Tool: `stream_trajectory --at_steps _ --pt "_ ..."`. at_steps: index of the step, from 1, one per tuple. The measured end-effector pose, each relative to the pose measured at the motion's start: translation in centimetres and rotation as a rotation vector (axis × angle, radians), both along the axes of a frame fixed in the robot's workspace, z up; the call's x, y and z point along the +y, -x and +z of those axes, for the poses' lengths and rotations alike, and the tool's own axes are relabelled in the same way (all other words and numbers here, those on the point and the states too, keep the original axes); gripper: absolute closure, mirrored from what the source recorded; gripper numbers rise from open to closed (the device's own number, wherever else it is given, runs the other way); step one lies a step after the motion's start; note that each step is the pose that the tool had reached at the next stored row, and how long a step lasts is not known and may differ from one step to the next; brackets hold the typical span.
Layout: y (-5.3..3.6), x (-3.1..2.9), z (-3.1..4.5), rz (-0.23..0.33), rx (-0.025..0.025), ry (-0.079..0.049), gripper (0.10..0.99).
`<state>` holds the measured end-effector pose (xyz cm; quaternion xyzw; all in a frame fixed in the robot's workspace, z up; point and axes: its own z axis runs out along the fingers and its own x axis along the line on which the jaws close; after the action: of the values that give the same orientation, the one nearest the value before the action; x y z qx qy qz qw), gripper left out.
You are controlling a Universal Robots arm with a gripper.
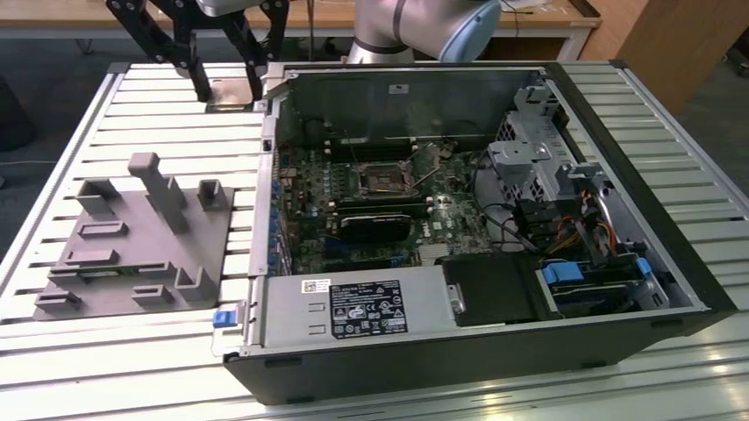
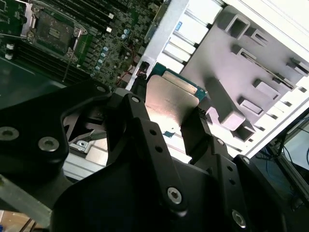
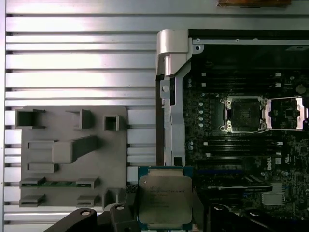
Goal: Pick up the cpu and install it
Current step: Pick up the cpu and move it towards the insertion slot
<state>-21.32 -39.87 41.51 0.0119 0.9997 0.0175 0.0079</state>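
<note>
The gripper point(image 1: 226, 83) hangs over the slatted table point(image 1: 153, 132), just to the exterior view's left of the open case point(image 1: 468, 360). Its 2 fingers point(image 2: 145, 140) are spread wide on the cpu point(image 3: 165, 200), gripping its opposite edges with the silvery lid facing the first wrist view. The cpu is off the table, between the grey fixture point(image 3: 72, 154) and the case wall, well apart from the open socket point(image 3: 243, 113).

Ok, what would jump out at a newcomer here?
The black claw grips the silvery-grey square cpu above the slatted metal table, beside the open black computer case. Next comes the dark square socket on the green motherboard, its frame flipped open.
</note>
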Motion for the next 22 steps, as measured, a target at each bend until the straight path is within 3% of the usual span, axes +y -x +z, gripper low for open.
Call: stream_trajectory --at_steps 11,22 --pt "-1.68 0.01 0.0 0.0 0.0 0.0 0.549" --pt "-4.37 0.03 0.0 0.0 0.0 0.0 0.549"
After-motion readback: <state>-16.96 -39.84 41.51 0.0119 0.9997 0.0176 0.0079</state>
